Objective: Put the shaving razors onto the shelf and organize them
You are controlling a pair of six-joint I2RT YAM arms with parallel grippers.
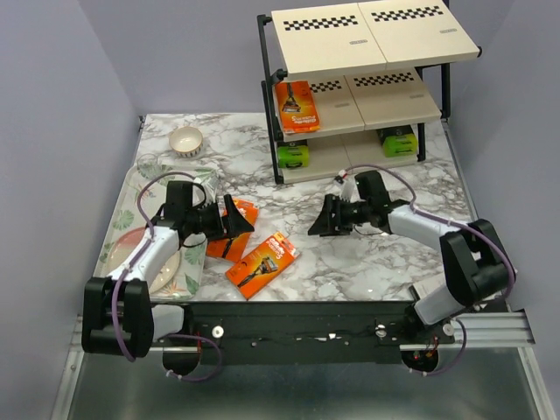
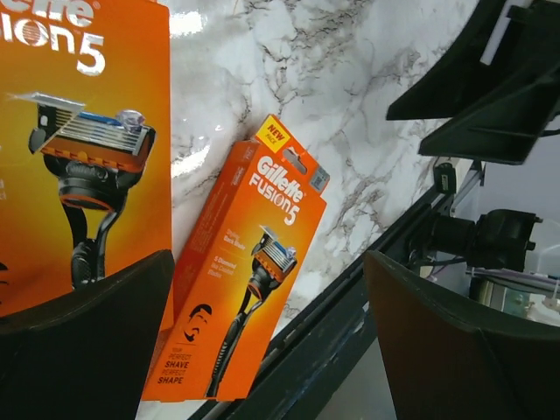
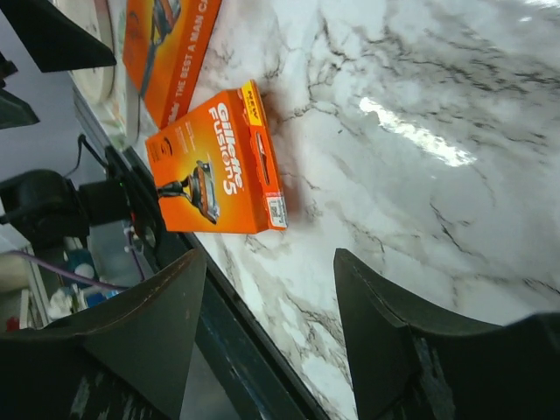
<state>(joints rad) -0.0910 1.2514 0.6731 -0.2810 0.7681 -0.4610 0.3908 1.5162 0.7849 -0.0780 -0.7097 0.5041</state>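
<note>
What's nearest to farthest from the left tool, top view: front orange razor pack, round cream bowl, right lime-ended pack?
1. Front orange razor pack, beside the left tool.
2. Round cream bowl, back left.
3. Right lime-ended pack, on the shelf.

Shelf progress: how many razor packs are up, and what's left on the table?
Done: a shelved orange pack lies on the shelf's middle tier, and two black-and-lime packs lie on the bottom tier. In hand: nothing. The left gripper hangs open above a near orange pack; the right gripper is open and empty. Left: that pack and the front orange pack. Only five packs are in view.
</note>
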